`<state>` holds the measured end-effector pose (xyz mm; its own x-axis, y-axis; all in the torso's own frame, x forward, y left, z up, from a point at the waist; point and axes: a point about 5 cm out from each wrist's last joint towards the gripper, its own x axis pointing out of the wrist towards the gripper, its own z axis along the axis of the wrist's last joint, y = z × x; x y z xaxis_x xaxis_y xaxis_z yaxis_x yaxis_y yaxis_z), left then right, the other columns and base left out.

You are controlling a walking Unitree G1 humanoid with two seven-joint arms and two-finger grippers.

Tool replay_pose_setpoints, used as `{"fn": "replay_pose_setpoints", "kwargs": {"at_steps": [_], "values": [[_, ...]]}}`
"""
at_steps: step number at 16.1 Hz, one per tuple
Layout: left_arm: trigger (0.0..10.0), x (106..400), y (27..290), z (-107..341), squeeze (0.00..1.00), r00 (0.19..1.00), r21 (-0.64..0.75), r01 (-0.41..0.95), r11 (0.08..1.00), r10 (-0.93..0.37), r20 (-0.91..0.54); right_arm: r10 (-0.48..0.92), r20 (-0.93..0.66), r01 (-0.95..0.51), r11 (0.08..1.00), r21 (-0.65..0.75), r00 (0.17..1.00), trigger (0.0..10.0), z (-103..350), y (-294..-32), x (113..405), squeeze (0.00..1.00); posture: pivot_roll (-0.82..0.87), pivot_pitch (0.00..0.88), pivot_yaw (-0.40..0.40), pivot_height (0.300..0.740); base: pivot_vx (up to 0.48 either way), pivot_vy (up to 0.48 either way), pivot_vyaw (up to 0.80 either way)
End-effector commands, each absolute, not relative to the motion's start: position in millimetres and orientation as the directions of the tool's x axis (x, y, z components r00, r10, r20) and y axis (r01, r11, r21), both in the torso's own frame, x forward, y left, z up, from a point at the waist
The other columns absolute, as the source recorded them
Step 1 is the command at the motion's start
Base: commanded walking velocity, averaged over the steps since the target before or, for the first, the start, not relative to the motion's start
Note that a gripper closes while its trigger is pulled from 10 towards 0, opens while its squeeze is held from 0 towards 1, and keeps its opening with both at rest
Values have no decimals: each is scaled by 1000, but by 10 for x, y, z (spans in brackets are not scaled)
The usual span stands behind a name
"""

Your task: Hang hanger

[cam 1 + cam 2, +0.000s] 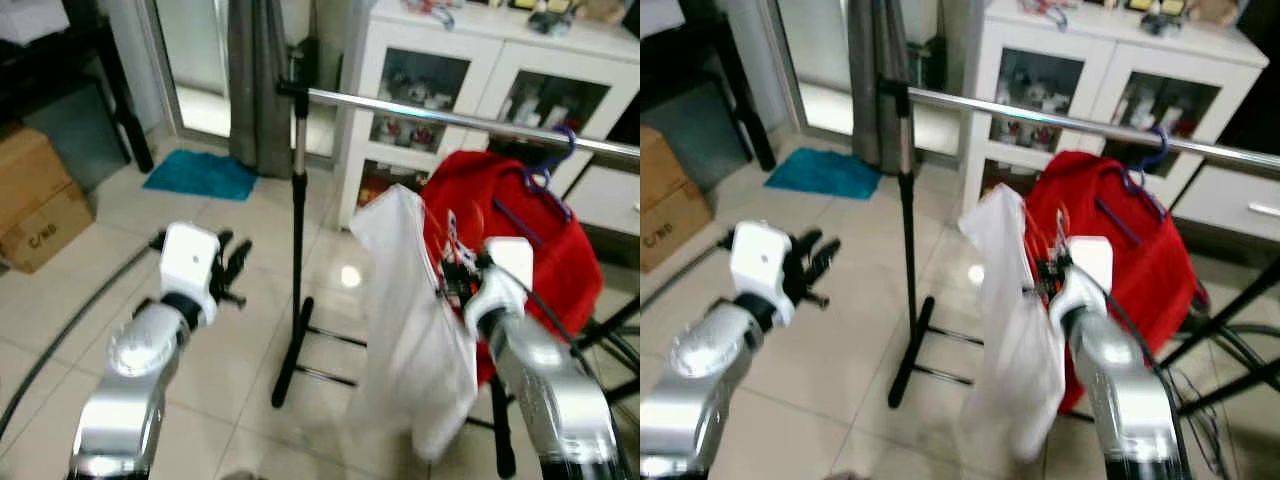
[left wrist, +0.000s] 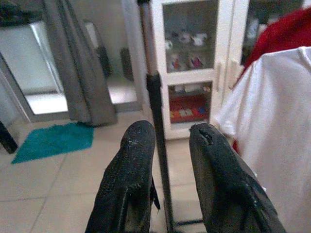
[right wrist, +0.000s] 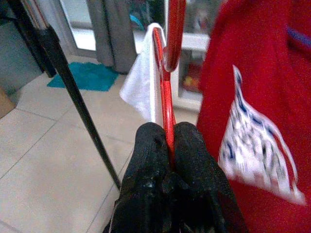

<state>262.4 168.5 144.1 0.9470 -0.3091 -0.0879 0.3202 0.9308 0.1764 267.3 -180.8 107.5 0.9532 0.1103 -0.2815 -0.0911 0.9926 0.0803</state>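
Right end effector [image 3: 165, 145] clamped on red hanger [image 3: 164, 92] bearing white shirt [image 1: 410, 310], frame centre, below rail [image 1: 450, 118] | left end effector [image 2: 167, 145] held narrowly parted, lower left.

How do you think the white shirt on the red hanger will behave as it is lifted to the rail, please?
The white shirt will probably be floppy: it hangs in loose folds. It may swing, since the right hand pinches only the thin red hanger. It could also brush the red shirt already on the rail.
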Motion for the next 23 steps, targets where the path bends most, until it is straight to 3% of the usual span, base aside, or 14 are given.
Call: {"fn": "replay_pose_setpoints", "kwargs": {"at_steps": [1, 4, 10, 17, 22, 23], "values": [[10000, 2614, 1621, 1517, 0, 942, 212, 334, 918, -331, -54, 97, -223, -77, 992, 100, 970, 10000, 1222, -1788, 2629, 0, -32, 0, -16, 740, 0, 0, 0], [10000, 2565, 1603, 1448, 0, 938, 175, 346, 922, -341, -57, 131, -152, -116, 988, 101, 980, 10000, 1220, -1657, 2459, 0, -36, 0, -4, 740, 354, 0, 0], [10000, 2590, 1596, 1445, 0, 935, 169, 355, 919, -349, -66, 102, -152, -86, 990, 107, 983, 10000, 1289, -1549, 2564, 0, -18, 0, 1, 740, 431, 0, 400], [10000, 2592, 1580, 1460, 0, 929, 173, 370, 913, -364, -69, 210, -114, -207, 978, 38, 971, 10000, 1413, -1378, 2659, 0, 0, 0, -22, 740, 430, 0, 0], [10000, 2522, 1432, 1471, 0, 849, 173, 527, 832, -522, -79, 172, -64, -173, 985, -17, 983, 10000, 1563, -1436, 2729, 0, 4, 0, -35, 740, 0, 0, 0], [10000, 2436, 1338, 1500, 0, 766, 144, 641, 754, -640, -61, 133, -56, -134, 991, -12, 990, 10000, 1610, -1477, 2782, 0, 3, 0, -45, 740, 0, 0, 0]]}}
